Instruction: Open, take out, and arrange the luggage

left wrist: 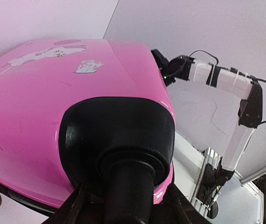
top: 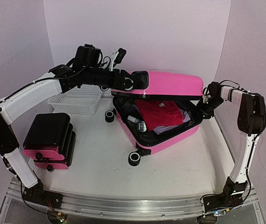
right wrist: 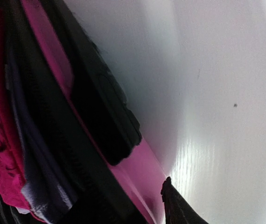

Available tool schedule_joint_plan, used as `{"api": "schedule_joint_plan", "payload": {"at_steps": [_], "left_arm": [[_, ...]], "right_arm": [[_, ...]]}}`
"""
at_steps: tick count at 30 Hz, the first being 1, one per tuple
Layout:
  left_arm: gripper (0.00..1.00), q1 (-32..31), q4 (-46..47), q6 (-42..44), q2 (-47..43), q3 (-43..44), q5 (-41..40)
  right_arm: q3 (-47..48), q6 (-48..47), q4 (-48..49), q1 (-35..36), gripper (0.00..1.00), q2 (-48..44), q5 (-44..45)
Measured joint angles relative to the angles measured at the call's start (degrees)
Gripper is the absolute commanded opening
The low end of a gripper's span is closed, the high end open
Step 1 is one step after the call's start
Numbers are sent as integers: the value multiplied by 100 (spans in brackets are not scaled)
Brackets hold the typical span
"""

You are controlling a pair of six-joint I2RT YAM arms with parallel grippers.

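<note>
The luggage (top: 170, 84) is a glossy pink hard-shell suitcase lying in the middle of the table, its lid (left wrist: 53, 84) raised partway. A red garment (top: 160, 113) and pale clothes show inside the black-lined lower half. My left gripper (top: 127, 83) holds the lid's near-left corner, its fingers (left wrist: 79, 205) shut on either side of a black wheel (left wrist: 123, 140). My right gripper (top: 204, 105) is at the suitcase's right rim. Only one fingertip (right wrist: 170, 200) shows, outside the pink shell edge (right wrist: 137, 168); the other is hidden.
A white mesh basket (top: 77, 99) stands behind the suitcase at the left. Two smaller pink-and-black cases (top: 49, 140) are stacked at the near left. The lower shell's wheels (top: 134, 158) stick out to the left. White walls close the back and sides.
</note>
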Motion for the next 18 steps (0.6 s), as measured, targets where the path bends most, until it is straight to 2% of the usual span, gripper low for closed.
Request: {"api": "schedule_joint_plan", "payload": {"at_steps": [3, 7, 9, 13, 18], "left_arm": [[0, 2, 4, 46, 157, 332, -175], [0, 0, 20, 192, 361, 732, -424], [0, 4, 107, 284, 461, 911, -522], [0, 17, 260, 426, 758, 1419, -667], [0, 131, 378, 577, 1193, 2149, -782]], "right_arm": [[-450, 50, 127, 28, 14, -39, 138], [-1248, 208, 706, 103, 0, -501, 704], [-1895, 343, 949, 254, 0, -970, 1169], [-3121, 970, 1110, 538, 0, -1974, 1458], [-4166, 1766, 1110, 1003, 1, -2986, 1768]]}}
